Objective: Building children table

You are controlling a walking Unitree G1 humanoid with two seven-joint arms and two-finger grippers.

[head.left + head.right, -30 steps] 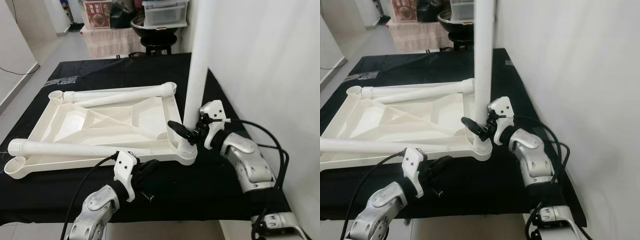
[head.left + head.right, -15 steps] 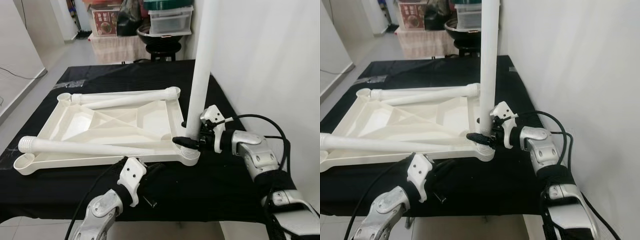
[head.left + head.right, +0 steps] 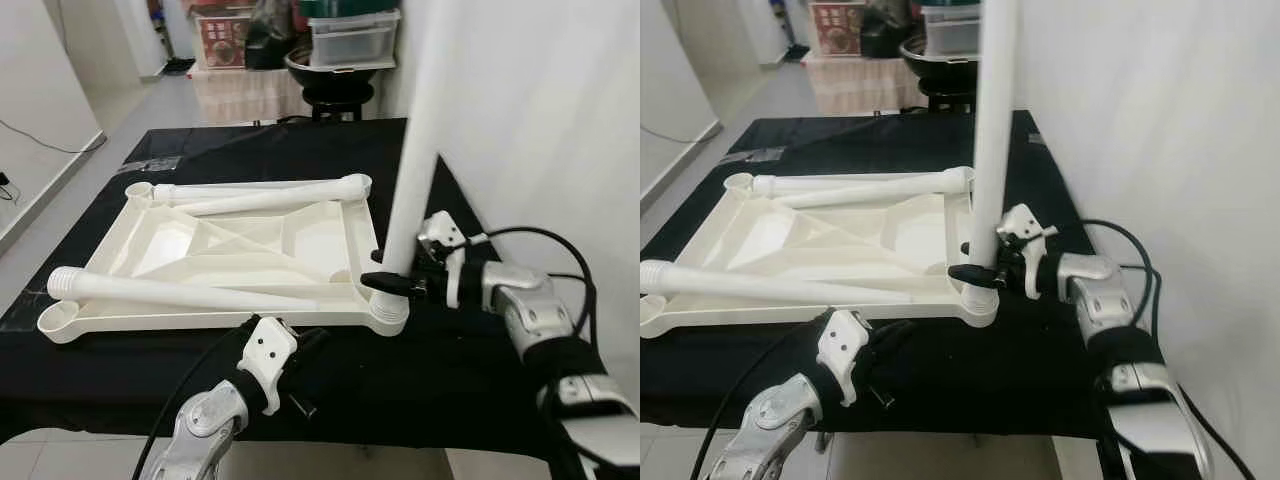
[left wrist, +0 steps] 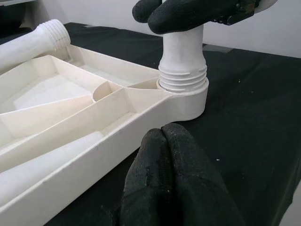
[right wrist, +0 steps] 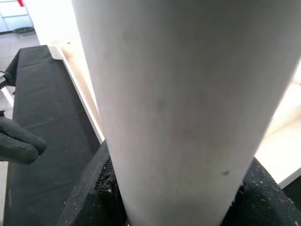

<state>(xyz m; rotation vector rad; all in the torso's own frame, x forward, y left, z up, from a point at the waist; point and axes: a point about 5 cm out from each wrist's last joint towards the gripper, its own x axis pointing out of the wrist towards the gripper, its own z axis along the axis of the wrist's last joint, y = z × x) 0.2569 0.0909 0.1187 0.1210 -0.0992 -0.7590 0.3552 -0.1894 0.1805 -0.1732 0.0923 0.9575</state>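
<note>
The upright leg (image 3: 418, 150) runs out of frame at the top, so its upper end is cut off. The right gripper's (image 3: 392, 283) far finger is hidden behind that leg. The desk's (image 3: 470, 360) near edge is partly covered by both arms.

An upright white table leg (image 3: 412, 170) stands in the tabletop's (image 3: 240, 240) near right corner socket, clamped by the right gripper (image 3: 392, 283). Loose legs (image 3: 170, 293) lie across the tabletop. Bare black cloth (image 3: 440, 360) lies open near and right.
</note>
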